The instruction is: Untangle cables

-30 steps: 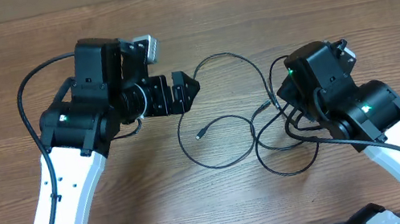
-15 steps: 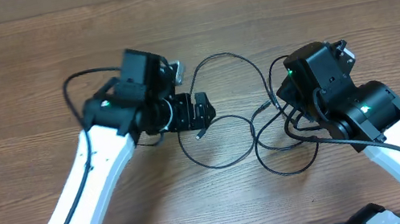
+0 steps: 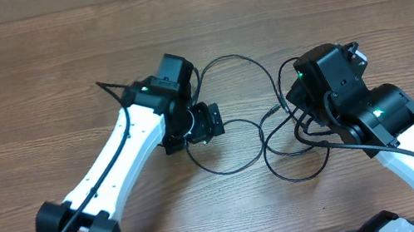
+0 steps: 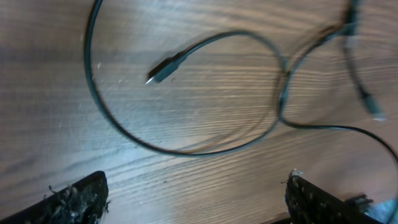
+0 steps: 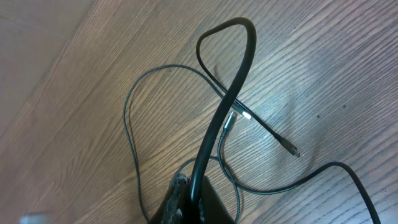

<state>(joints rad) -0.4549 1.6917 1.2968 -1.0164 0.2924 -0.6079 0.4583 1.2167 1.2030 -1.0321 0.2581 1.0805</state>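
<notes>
The cables (image 3: 229,170) are laid on the table (image 3: 29,61) between the two arms, as open loops that cross each other near the right arm. The left tool (image 3: 212,121) is spread wide and nothing is held in it. It is placed just above a free plug (image 4: 163,70), probably so that this end can be taken and drawn out of its loop. In the left wrist view the long axis of the plug is seen to run diagonally, with the silvery tip pointed to the lower left. The right tool (image 5: 189,193) is pressed together on one of the cables, which rises from it in a narrow arch. This is judged to anchor the tangle while the other end is pulled.
</notes>
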